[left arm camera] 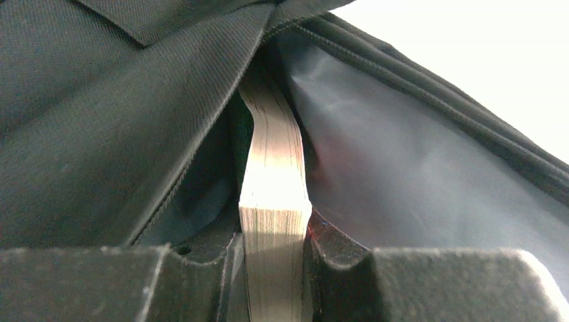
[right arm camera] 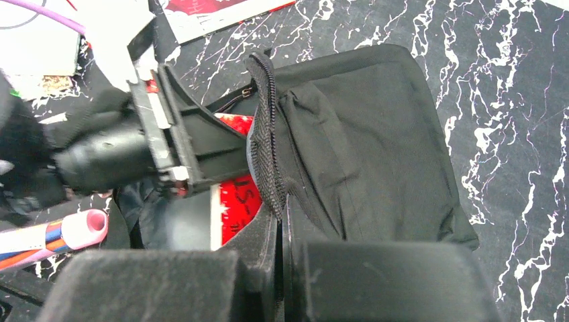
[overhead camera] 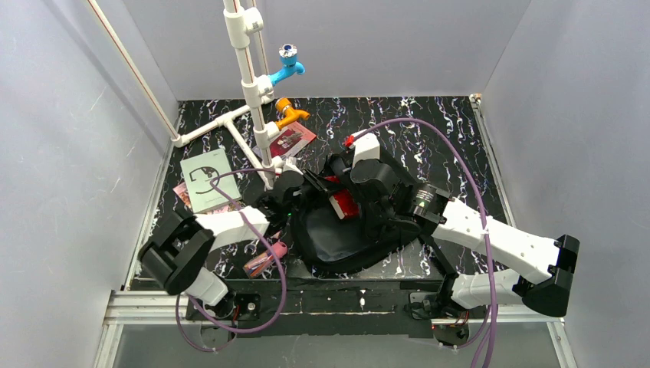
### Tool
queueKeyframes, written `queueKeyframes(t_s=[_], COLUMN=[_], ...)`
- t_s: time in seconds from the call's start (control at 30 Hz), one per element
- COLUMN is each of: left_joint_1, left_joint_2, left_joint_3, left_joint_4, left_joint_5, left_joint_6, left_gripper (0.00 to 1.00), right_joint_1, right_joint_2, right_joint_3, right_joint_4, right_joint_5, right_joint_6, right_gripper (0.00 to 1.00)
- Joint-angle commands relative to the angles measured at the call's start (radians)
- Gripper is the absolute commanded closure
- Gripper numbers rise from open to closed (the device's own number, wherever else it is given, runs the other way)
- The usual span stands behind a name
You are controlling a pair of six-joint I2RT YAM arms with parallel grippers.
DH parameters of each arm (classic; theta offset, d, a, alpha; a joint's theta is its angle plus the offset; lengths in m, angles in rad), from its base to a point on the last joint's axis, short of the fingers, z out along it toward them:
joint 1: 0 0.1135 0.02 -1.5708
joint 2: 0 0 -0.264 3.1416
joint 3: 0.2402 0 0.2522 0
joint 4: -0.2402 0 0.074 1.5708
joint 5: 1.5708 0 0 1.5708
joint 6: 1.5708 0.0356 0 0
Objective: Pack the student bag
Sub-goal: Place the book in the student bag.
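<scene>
Nearest the bases, a pink-capped pencil pouch (overhead camera: 265, 259) waits unpacked on the marbled table (overhead camera: 452, 126). Mid-table, the left gripper (left arm camera: 275, 258), clamped on a thick red-covered book (left arm camera: 274, 194), feeds it into the student bag (overhead camera: 360, 230), whose zipper edge is pinched and held up by the right gripper (right arm camera: 280, 231). Farther back, a green book (overhead camera: 205, 178) and a red booklet (overhead camera: 291, 140) lie beside white piping (overhead camera: 245, 69); packing appears barely begun.

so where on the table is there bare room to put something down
Bare marble lies along the far right, behind the backpack up to the right wall, and in a strip at the far edge right of the orange tap. The left is crowded: grey book, red booklet, pink pouch, white pipes.
</scene>
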Motion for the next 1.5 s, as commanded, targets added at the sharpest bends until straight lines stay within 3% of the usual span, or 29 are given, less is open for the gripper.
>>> queueKeyframes(t_s=[0.0, 0.1, 0.27, 0.43, 0.5, 0.63, 0.77, 0.87, 1.07, 1.2, 1.27, 1.37, 1.47], left_joint_1=[-0.058, -0.088, -0.115, -0.114, -0.114, -0.114, -0.115, -0.092, 0.097, 0.322, 0.471, 0.669, 0.785], left_joint_2=[0.1, 0.187, 0.308, 0.33, 0.29, 0.185, 0.077, -0.052, -0.35, -0.512, -0.542, -0.536, -0.493], left_joint_3=[0.079, 0.164, 0.263, 0.326, 0.322, 0.298, 0.32, 0.317, 0.374, 0.407, 0.417, 0.404, 0.37], left_joint_4=[0.138, 0.141, 0.133, -0.074, -0.186, -0.378, -0.642, -0.814, -1.187, -1.409, -1.47, -1.461, -1.387], left_joint_5=[-0.15, -0.213, -0.269, -0.154, -0.119, -0.028, 0.031, 0.003, 0.039, -0.041, -0.088, -0.083, -0.153], left_joint_6=[0.061, 0.182, 0.202, 0.214, 0.234, 0.27, 0.34, 0.423, 0.679, 0.859, 0.931, 0.979, 0.982], left_gripper=[1.0, 1.0, 1.0, 0.69, 0.62, 0.37, 0.34, 0.18, 0.14, 0.07, 0.03, 0.02, 0.03], right_joint_1=[-0.006, -0.021, -0.073, -0.114, -0.139, -0.179, -0.19, -0.191, -0.191, -0.191, -0.191, -0.181, -0.121], right_joint_2=[-0.039, -0.04, -0.063, -0.085, -0.086, -0.08, -0.069, -0.049, -0.011, -0.023, -0.015, 0.011, 0.021], right_joint_3=[0.003, -0.014, -0.083, -0.136, -0.147, -0.162, -0.174, -0.172, -0.206, -0.241, -0.24, -0.199, -0.18], right_joint_4=[0.102, 0.096, 0.104, 0.099, 0.094, 0.098, 0.126, 0.122, 0.089, 0.111, 0.115, 0.1, 0.159], right_joint_5=[0.044, 0.071, 0.075, 0.078, 0.086, 0.07, 0.069, 0.048, -0.072, -0.226, -0.293, -0.378, -0.345], right_joint_6=[-0.005, -0.01, -0.01, 0.002, -0.001, -0.03, -0.062, -0.088, -0.133, -0.131, -0.118, -0.07, -0.01], right_gripper=[0.99, 0.99, 0.99, 0.99, 0.99, 0.99, 0.99, 0.99, 0.97, 0.81, 0.54, 0.38, 0.2])
